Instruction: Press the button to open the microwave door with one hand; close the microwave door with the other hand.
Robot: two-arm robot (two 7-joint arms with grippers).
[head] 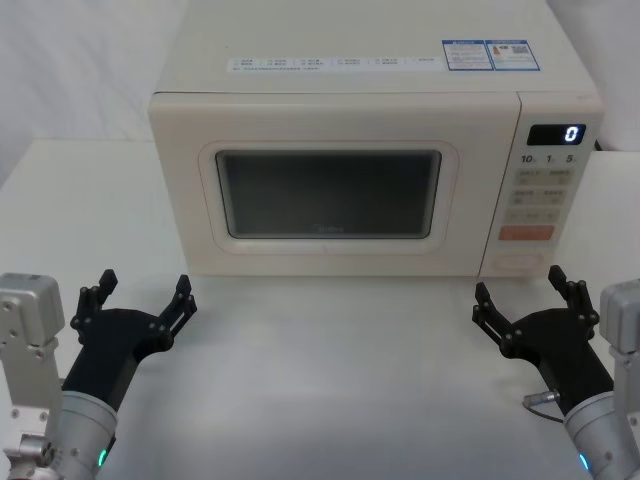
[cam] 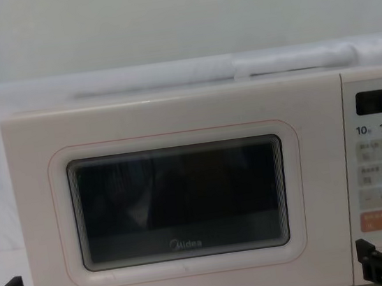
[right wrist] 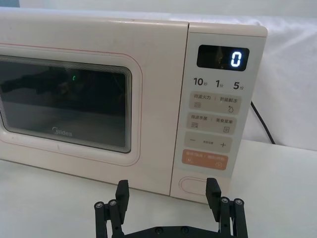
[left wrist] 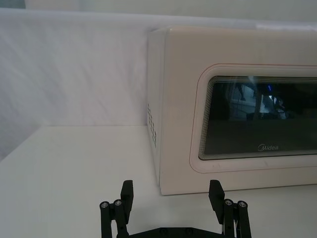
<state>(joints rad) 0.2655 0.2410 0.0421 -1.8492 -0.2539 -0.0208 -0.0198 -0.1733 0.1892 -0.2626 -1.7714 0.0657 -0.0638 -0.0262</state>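
Observation:
The cream microwave stands at the back of the white table, its door (head: 330,195) shut, with a dark window and grey Midea logo (cam: 187,244). The door also shows in the wrist views (left wrist: 257,119) (right wrist: 74,104). The oval cream button (head: 522,262) (right wrist: 193,185) sits at the bottom of the control panel, under the orange key (head: 526,233). My right gripper (head: 522,292) (right wrist: 167,191) is open, a short way in front of the button. My left gripper (head: 145,290) (left wrist: 171,194) is open too, before the microwave's lower left corner. Neither touches the microwave.
The display (head: 556,134) reads 0. A black power cord (right wrist: 262,124) runs behind the microwave on the right. White table surface (head: 330,370) stretches between the two arms. A white cloth backdrop (left wrist: 74,74) hangs behind.

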